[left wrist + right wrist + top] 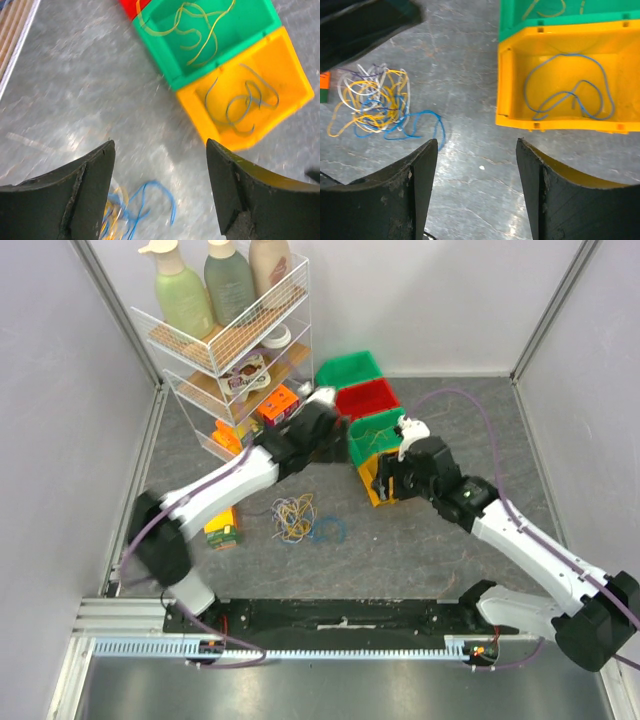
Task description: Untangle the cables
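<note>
A tangle of yellow, white and blue cables (295, 517) lies on the grey table, with a blue loop (328, 530) trailing to its right. It also shows in the right wrist view (372, 102). My left gripper (322, 406) is open and empty, held high behind the tangle; the blue loop (150, 197) shows below between its fingers. My right gripper (386, 483) is open and empty, hovering at the near edge of the yellow bin (504, 85), which holds one blue cable (567, 95). The green bin (172, 77) beside it holds yellow cables (200, 30).
A red bin (367, 398) and a second green bin (349, 370) stand behind. A wire rack (235, 350) with bottles and packets fills the back left. A small orange and green box (222, 528) lies left of the tangle. Walls close in on three sides.
</note>
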Motion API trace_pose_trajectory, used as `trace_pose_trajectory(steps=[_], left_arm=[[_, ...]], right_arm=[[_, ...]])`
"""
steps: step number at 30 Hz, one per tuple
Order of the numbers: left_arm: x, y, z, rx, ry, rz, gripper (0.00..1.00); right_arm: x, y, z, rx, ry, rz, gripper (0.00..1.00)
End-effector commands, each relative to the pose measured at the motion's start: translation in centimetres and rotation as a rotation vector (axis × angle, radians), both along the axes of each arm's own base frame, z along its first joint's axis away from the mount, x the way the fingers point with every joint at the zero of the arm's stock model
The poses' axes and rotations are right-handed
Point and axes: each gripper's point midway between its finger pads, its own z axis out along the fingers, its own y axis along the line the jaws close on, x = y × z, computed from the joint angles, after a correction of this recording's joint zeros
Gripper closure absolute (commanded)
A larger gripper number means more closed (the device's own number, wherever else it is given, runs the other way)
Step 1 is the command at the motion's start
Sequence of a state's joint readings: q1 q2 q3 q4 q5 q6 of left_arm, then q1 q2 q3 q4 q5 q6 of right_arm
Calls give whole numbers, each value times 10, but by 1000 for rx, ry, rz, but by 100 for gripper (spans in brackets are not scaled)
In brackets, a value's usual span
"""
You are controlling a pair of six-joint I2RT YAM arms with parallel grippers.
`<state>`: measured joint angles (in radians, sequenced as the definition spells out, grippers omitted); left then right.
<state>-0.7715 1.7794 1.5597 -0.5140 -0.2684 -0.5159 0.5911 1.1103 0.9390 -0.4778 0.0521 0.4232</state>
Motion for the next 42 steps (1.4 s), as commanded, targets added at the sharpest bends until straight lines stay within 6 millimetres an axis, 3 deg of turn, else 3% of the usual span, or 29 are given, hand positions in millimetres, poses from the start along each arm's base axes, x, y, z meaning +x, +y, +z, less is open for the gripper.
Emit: trace_pose_trajectory(steps=[1, 4, 6, 8, 10, 13, 18, 21, 23, 29, 35, 42], left_arm=[[-51, 58, 6, -44, -35, 35, 21], [-75, 85, -13, -92, 8, 49, 23], [-78, 92, -16, -129, 47, 59, 27], [-84, 90, -6, -174, 41, 38, 28], [-96, 90, -6, -233, 30, 9, 27], [-119, 100, -9, -297, 20, 3, 21], [-166, 109, -33, -393, 90, -54, 18], [-183, 116, -42, -415, 110, -69, 14], [-188, 120, -41, -416, 103, -73, 6], [-191, 118, -31, -418, 83, -112, 4], [-196, 111, -32, -459, 95, -147, 4], [-196, 114, -31, -472, 81, -130, 4]], right_arm=[[0, 29, 16, 136, -60, -23, 30], [-4, 46, 10, 164, -50, -17, 31], [7, 39, 11, 176, -64, -110, 31], [24, 33, 17, 151, -99, -176, 30], [45, 42, 25, 113, -113, -140, 30], [83, 52, 21, 11, -110, -89, 30], [154, 51, -12, -166, -120, 17, 33], [183, 57, -41, -280, -103, 63, 39], [199, 62, -48, -323, -111, 60, 39], [219, 71, -73, -429, -117, 11, 42], [227, 73, -95, -497, -112, -12, 50], [229, 72, -105, -514, -100, -18, 65]])
